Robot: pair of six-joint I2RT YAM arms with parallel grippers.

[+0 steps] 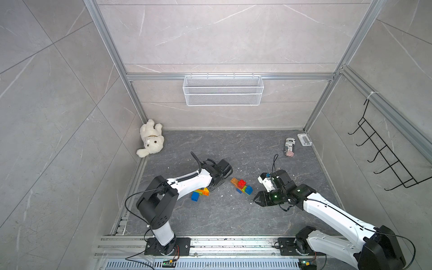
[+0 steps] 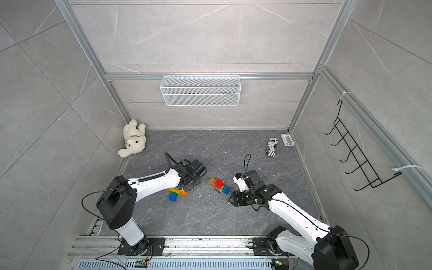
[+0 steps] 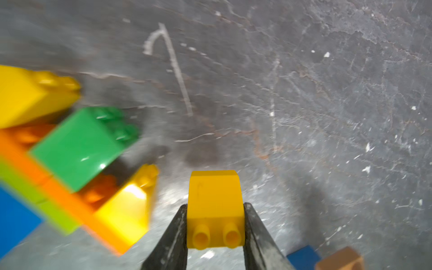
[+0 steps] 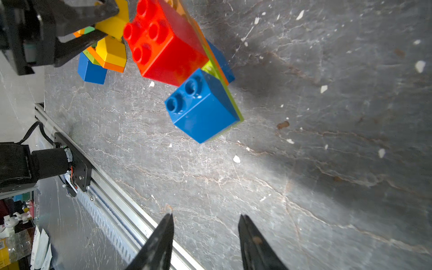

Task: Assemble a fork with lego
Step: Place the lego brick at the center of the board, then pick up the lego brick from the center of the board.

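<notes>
In both top views the red brick (image 1: 242,183) (image 2: 219,184) is being taken as the landmark. It is sitting on a small stack of orange, lime and blue lego on the dark floor, between the two arms. In a top view a plush bear (image 1: 150,139) is lying well beyond the red brick toward the far left corner. A printed can (image 1: 289,146) is lying well beyond it toward the far right corner, and a wire basket (image 1: 223,90) is hanging on the wall behind it. The left gripper (image 1: 217,184) is being shown just left of the red brick, its fingertips being hidden by its own body. A second cluster (image 1: 200,192) of blue, lime, orange and yellow lego is lying further left. The right gripper (image 1: 256,199) is being shown near the red brick, right of it and toward the arm bases.

In the left wrist view a yellow brick (image 3: 214,187) is being clamped between the left gripper's jaws. The second cluster is being shown blurred beside it, apart from it. A blue and a brown piece at the frame edge may belong to the red brick's stack.

In the right wrist view the right gripper's (image 4: 205,216) jaws are being held apart with nothing between them. The red brick is lying well ahead of them, with a blue brick (image 4: 203,105) touching its nearer side.
</notes>
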